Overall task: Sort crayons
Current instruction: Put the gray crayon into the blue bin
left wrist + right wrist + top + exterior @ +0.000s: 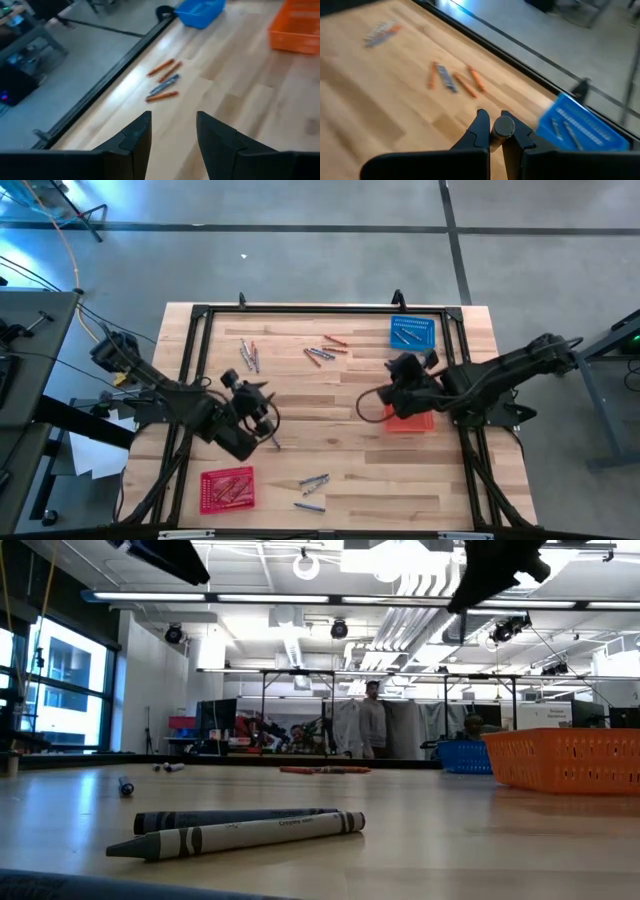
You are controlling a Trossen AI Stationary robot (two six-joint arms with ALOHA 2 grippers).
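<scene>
Crayons lie in loose groups on the wooden table: red and grey-blue ones in the far middle [325, 350], more at far left [248, 355], and grey ones near the front edge [312, 483], also seen close up [240, 830]. My left gripper [173, 120] hovers open over the table's left middle [262, 398], with nothing between its fingers. My right gripper [494, 116] is shut on a crayon [503, 126] above the table's right middle [403, 367], near the blue basket [412, 332]. My right gripper pinches a greyish crayon between its two fingers. The crayon's round end [503, 126] faces the wrist camera, so the crayon runs roughly along the fingers. It is lifted clear of the table.
A red basket [227, 487] holding crayons stands at the near left. An orange-red basket [415, 421] sits under my right arm. The blue basket holds a few crayons. A black frame [300, 309] runs along the table's edges. A person [373, 718] stands far off in the room.
</scene>
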